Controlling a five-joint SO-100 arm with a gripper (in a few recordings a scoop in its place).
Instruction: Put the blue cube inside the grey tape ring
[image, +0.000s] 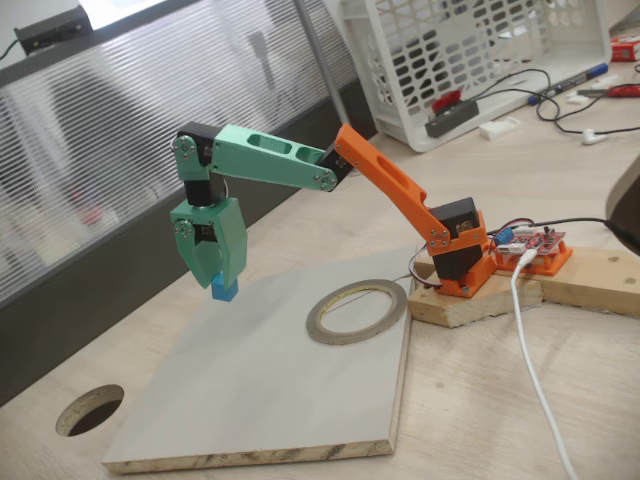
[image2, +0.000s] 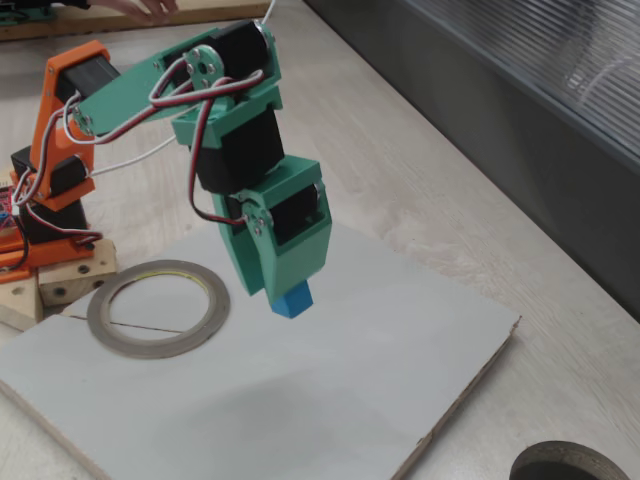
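Note:
The blue cube (image: 224, 290) (image2: 293, 300) hangs above the pale board, pinched at the tips of my green gripper (image: 220, 280) (image2: 288, 290), which is shut on it and points down. The grey tape ring (image: 356, 311) (image2: 158, 307) lies flat on the board. In one fixed view the ring sits to the right of the gripper, toward the arm's orange base; in the other it sits to the left. The cube is clear of the ring, a ring-width or so to its side.
The pale board (image: 260, 400) (image2: 300, 400) rests on the wooden table. A dark round tabletop hole (image: 90, 409) (image2: 570, 465) lies beyond the board's corner. The arm's base stands on wood blocks (image: 520, 290) (image2: 60, 280). A white basket (image: 470, 50) and cables lie behind.

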